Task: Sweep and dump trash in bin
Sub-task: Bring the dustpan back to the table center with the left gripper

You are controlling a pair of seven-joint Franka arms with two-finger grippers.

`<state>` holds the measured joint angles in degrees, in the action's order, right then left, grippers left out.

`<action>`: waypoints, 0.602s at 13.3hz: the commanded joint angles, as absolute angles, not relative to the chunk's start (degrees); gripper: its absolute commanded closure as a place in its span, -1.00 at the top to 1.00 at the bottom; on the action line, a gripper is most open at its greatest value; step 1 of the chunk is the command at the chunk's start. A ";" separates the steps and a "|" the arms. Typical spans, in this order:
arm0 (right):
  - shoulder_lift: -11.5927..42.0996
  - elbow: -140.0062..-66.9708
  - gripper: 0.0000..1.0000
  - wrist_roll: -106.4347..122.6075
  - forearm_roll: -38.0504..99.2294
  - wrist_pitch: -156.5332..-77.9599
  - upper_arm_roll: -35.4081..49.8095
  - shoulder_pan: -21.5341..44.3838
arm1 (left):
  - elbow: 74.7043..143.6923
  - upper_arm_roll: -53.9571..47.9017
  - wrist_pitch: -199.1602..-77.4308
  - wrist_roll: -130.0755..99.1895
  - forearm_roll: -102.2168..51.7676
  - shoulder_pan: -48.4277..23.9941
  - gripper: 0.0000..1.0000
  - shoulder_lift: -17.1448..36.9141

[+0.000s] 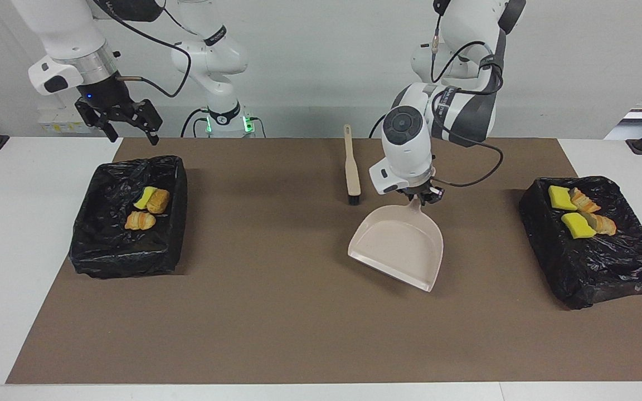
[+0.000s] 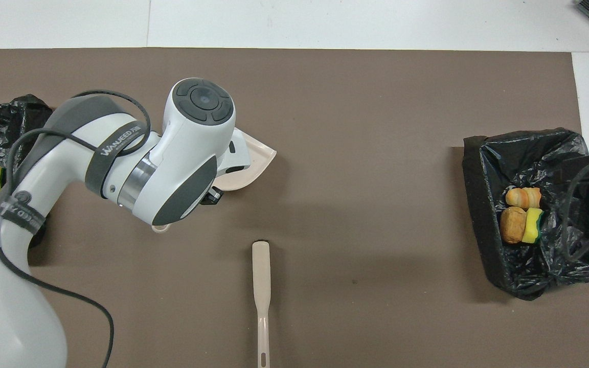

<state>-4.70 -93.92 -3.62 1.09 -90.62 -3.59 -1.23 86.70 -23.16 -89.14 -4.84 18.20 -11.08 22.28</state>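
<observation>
Two black-lined bins: one (image 1: 126,223) at the right arm's end of the tabletop w/ 3 trash pcs (image 1: 148,209) (1 yellow sponge, 2 bread lumps), one (image 1: 594,245) at the left arm's end w/ 4 pcs (image 1: 577,214) (2 yellow sponges, 2 bread lumps). 1 beige dustpan (image 1: 399,245), left hand (image 1: 422,196) clamped on its handle, pan over the brown mat (image 1: 276,312) mid-tabletop. 1 beige brush (image 1: 351,167) lies near the robots' edge, centre. Right hand (image 1: 129,125) fingers spread, holding nothing, high above its bin.
</observation>
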 commanded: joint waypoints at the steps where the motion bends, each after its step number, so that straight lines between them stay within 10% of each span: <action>1: -4.13 -93.16 1.00 -3.08 1.32 -91.32 -3.34 -2.55 | 80.51 -23.11 -90.51 -11.31 17.14 -13.96 -1.00 27.15; 8: -2.91 -93.52 1.00 -3.16 1.14 -91.67 -2.82 -1.50 | 86.03 -23.12 -101.85 -21.96 12.39 -14.76 -1.00 27.25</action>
<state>-4.08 -93.84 -3.62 1.11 -90.68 -3.36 -1.63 83.60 -23.62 -99.05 -19.08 13.22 -14.02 27.32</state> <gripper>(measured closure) 0.000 0.692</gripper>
